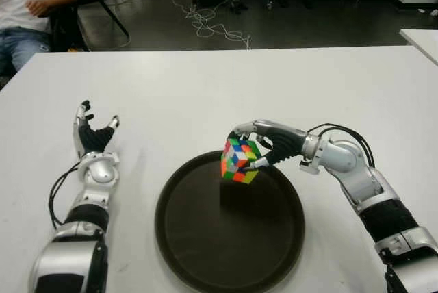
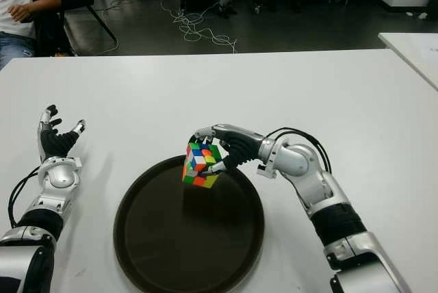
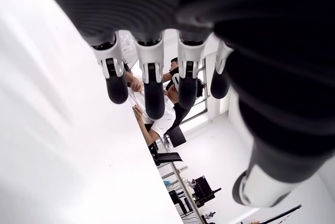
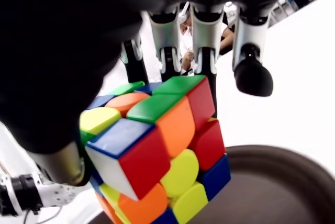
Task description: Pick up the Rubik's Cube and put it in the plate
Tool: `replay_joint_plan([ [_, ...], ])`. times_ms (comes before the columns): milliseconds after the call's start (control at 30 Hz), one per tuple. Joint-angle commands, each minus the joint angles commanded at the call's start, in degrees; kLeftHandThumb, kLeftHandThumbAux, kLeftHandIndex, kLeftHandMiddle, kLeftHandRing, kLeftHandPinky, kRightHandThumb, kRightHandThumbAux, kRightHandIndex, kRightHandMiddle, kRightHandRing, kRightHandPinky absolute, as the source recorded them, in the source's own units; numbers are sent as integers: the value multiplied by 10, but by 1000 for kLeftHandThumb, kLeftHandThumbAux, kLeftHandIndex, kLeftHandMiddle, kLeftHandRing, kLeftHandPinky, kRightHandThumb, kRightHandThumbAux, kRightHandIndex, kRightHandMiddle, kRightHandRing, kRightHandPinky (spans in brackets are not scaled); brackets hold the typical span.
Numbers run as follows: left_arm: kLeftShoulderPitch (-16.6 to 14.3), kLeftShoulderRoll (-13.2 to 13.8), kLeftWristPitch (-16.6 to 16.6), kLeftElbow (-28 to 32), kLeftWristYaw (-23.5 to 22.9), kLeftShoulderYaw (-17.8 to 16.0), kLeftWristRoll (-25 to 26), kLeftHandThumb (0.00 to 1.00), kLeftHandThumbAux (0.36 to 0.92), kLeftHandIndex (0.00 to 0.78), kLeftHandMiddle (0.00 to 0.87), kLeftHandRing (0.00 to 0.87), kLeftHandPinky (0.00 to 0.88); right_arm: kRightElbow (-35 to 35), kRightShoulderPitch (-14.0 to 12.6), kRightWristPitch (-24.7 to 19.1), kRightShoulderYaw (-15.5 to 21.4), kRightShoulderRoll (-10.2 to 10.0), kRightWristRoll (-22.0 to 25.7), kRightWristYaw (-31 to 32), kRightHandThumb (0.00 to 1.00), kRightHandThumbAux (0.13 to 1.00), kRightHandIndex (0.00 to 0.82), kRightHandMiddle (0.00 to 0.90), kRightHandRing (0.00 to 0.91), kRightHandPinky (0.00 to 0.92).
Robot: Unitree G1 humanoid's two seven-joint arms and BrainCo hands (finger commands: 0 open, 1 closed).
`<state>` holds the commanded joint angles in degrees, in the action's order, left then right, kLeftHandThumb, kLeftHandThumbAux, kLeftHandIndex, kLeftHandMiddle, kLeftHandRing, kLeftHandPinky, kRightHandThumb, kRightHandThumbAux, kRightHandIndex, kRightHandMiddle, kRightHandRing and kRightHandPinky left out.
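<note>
My right hand point(image 1: 252, 150) is shut on the Rubik's Cube point(image 1: 239, 161), a scrambled cube with green, orange, yellow and blue tiles. The cube hangs tilted in the air over the far part of the dark round plate point(image 1: 205, 252) and casts a shadow on it. In the right wrist view the cube point(image 4: 157, 150) fills the hand, with fingers point(image 4: 207, 41) behind it and the plate's rim point(image 4: 282, 161) below. My left hand point(image 1: 92, 135) shows at the left on the white table point(image 1: 205, 94), fingers spread and holding nothing.
A seated person point(image 1: 27, 5) in a white shirt is beyond the table's far left corner, beside a black chair. Cables point(image 1: 205, 22) lie on the floor behind the table. A second white table's corner point(image 1: 421, 40) shows at far right.
</note>
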<state>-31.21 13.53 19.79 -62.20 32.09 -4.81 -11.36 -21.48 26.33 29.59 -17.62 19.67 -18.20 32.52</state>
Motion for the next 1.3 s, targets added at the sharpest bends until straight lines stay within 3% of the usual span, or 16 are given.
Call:
replay_joint_plan([
  [300,0,1,5,-3,-3,-1,2,394,746,98,157,167,176,0,11,21,-19,13,-36,-18,682,735,435,815,830,821],
  [567,1,1,1,-1,-4,-1,2,353,737,89,152,160,170,13,12,18,-29,25,-34,-6,682,735,436,811,825,807],
  [867,0,1,1,-2,-4,0,1,389,747,95,161,171,189,9,19,21,-39,32,-25,9,682,735,435,798,819,806],
  [1300,-2,2,2,-5,-4,1,1,387,735,90,145,142,136,4,24,27,-45,37,-10,33,682,736,435,800,822,810],
])
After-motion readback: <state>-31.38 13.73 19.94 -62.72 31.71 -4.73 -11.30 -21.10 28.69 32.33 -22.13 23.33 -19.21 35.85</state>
